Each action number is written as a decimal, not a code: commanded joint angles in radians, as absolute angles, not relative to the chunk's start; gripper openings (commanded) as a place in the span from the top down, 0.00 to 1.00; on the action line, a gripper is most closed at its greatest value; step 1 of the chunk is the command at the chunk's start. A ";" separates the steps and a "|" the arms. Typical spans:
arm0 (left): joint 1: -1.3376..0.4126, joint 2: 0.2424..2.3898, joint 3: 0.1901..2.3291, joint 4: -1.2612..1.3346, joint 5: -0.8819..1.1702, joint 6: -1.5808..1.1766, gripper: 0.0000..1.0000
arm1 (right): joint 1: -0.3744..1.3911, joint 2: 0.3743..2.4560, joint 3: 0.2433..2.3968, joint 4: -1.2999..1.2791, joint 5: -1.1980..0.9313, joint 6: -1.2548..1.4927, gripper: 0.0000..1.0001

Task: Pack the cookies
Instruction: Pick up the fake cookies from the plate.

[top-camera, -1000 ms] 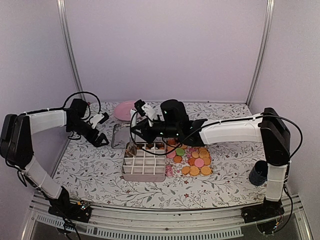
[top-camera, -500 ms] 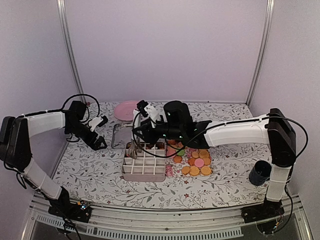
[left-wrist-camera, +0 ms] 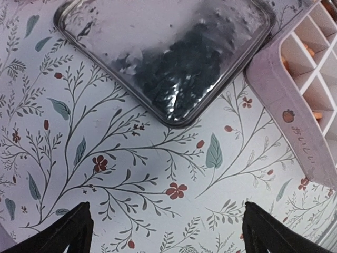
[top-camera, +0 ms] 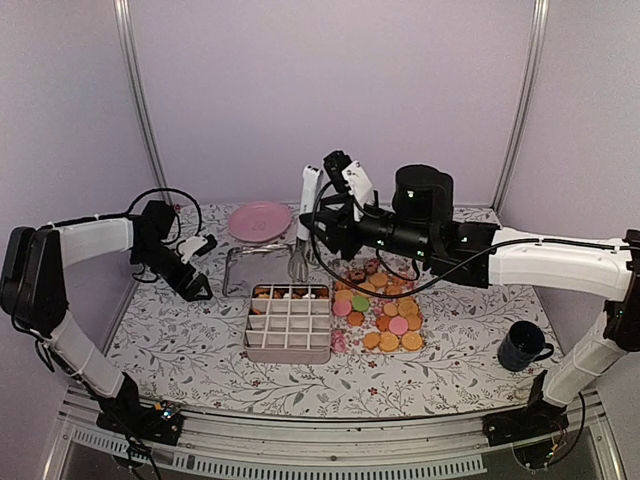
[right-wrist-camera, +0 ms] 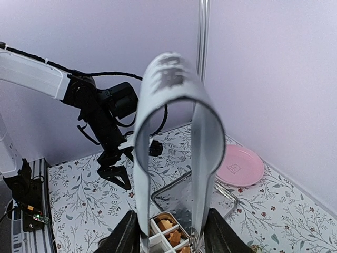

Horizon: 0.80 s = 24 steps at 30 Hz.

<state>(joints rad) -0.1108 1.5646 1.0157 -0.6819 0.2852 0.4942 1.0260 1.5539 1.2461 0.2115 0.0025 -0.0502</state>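
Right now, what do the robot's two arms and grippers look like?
The left arm and right arm match: white shells on the long links, black joints and bases, thin black cables looping loose near the wrists. The left gripper has black, wedge-shaped fingertips; the right gripper mixes black and white parts.

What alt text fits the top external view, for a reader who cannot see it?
The right gripper holds a white-handled whisk upright near the far edge of a pink divided tray, whose back row holds cookies. More cookies lie in a pile right of the tray, and the left gripper hangs open left of it.
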 commanded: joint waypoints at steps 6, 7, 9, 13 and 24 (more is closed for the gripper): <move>-0.101 1.640 1.160 -0.746 0.315 0.506 0.01 | 0.948 1.409 1.164 0.070 0.052 -0.005 0.58; -0.100 1.641 1.169 -0.745 0.331 0.504 0.01 | 0.932 1.405 1.164 0.063 0.053 -0.005 0.58; -0.102 1.640 1.175 -0.743 0.361 0.509 0.01 | 0.895 1.401 1.164 0.057 0.052 -0.005 0.58; -0.112 1.637 1.169 -0.733 0.388 0.549 0.01 | 0.827 1.412 1.151 0.053 0.054 -0.005 0.58; -0.147 1.673 1.156 -0.699 0.432 0.544 0.01 | 0.681 1.472 1.074 0.135 0.036 -0.005 0.58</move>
<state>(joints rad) -0.1238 1.6539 1.1568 -0.7200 0.3931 0.5499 0.7174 1.4502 1.0897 0.0528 0.0429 -0.0151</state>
